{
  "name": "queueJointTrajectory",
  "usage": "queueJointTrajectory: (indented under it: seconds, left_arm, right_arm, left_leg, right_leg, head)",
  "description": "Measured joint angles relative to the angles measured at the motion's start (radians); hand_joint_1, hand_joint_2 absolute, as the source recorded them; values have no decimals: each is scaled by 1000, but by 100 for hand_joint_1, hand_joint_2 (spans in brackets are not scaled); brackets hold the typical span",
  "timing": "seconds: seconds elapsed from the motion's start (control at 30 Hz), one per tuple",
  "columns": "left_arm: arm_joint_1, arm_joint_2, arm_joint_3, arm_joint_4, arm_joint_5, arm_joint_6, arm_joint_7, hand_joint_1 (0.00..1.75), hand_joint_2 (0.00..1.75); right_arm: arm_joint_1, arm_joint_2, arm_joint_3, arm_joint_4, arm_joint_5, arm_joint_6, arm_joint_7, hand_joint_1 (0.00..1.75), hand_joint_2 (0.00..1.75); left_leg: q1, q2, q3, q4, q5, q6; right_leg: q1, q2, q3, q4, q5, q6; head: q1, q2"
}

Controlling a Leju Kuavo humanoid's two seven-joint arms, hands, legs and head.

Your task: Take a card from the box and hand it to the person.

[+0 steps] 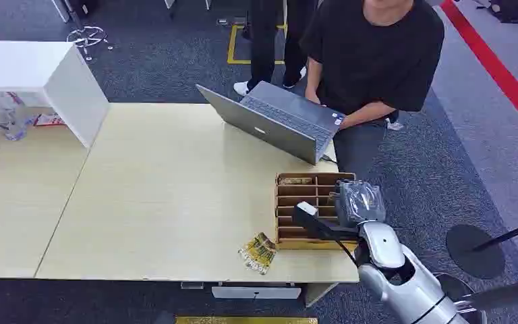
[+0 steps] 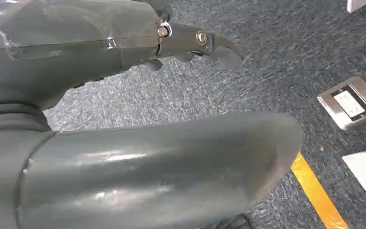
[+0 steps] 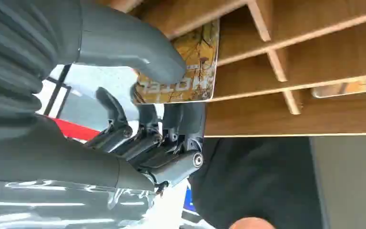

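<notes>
A wooden box (image 1: 289, 210) with slotted compartments stands at the table's right front corner. My right hand (image 1: 359, 201), wrapped in clear film, hangs over the box's right side. In the right wrist view the thumb (image 3: 124, 43) presses on the face of a yellow card (image 3: 198, 62) at the edge of a compartment (image 3: 314, 47), and the dark fingers (image 3: 143, 138) curl behind it, so the card is pinched. My left hand (image 2: 124, 143) hangs over grey carpet with its fingers apart and nothing in it. The person (image 1: 378, 54) in a black shirt sits behind the table.
A grey laptop (image 1: 276, 121) lies open in front of the person, just behind the box. Loose yellow cards (image 1: 259, 252) lie on the table (image 1: 162, 196) left of the box. A white cabinet (image 1: 40, 74) and a bottle (image 1: 0, 111) are at the far left. A stanchion base (image 1: 475, 250) is on the right.
</notes>
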Motion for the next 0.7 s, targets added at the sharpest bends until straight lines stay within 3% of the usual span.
queueJointTrajectory:
  seconds: [0.43, 0.7]
  left_arm:
    - [0, 0, 0, 0, 0, 0, -4, 0, 0]
    - [1, 0, 0, 0, 0, 2, -13, 0, 0]
  right_arm:
    - [-2, 0, 0, -3, 4, -16, 0, 159, 175]
    - [-2, -9, 0, -93, 76, 34, 10, 173, 175]
  left_leg:
    - [0, 0, 0, 0, 0, 0]
    - [0, 0, 0, 0, 0, 0]
  right_leg:
    - [0, 0, 0, 0, 0, 0]
    - [0, 0, 0, 0, 0, 0]
  head:
    - [0, 0]
    - [0, 0]
